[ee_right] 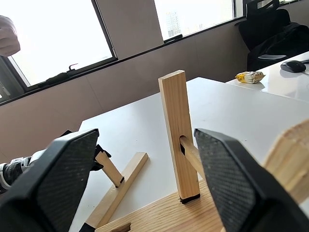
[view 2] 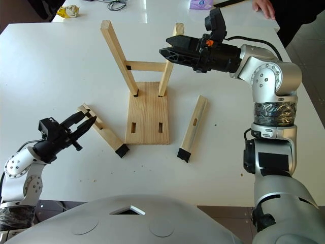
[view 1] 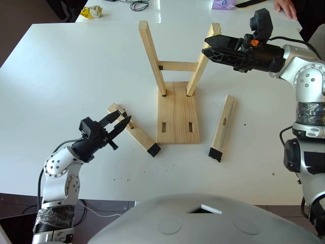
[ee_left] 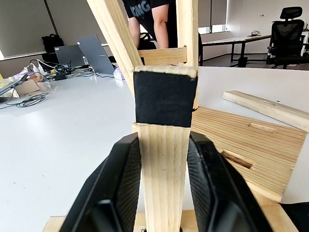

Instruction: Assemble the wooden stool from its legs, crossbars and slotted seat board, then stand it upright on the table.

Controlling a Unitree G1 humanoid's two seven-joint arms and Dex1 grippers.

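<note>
Across the white desk [view 1: 61, 76] the seat board [view 1: 177, 114] lies flat at centre frame. Two standing legs [view 1: 152, 58] rise from its far slots, tied by a crossbar [view 1: 177, 66], and the two near slots [view 1: 164, 125] are open. At lower left the left end effector [view 1: 122, 119] is clamped on a crossbar that stands up from a third leg [view 1: 139, 134]. Its pads [ee_left: 126, 188] press both sides of the wood, and the leg's black-capped end points toward the board. A fourth leg [view 1: 223, 127] lies loose just right of the board. At upper right the right end effector [view 1: 204, 44] hovers with its jaws spread wide beside the top of the right-hand standing leg, gripping nothing. The step in hand looks like setting down the third leg with its crossbar fitted, left of the board. Both standing legs show dark at their bases, so the black end probably goes down later. To do it well, the grip should stay firm and square so the leg cannot twist. Later the leg should be tipped fully upright before it comes over the slot, then lowered straight rather than at a slant. The free arm would best steady the upright frame, since a sideways push on the board could rock the seated legs loose.
</note>
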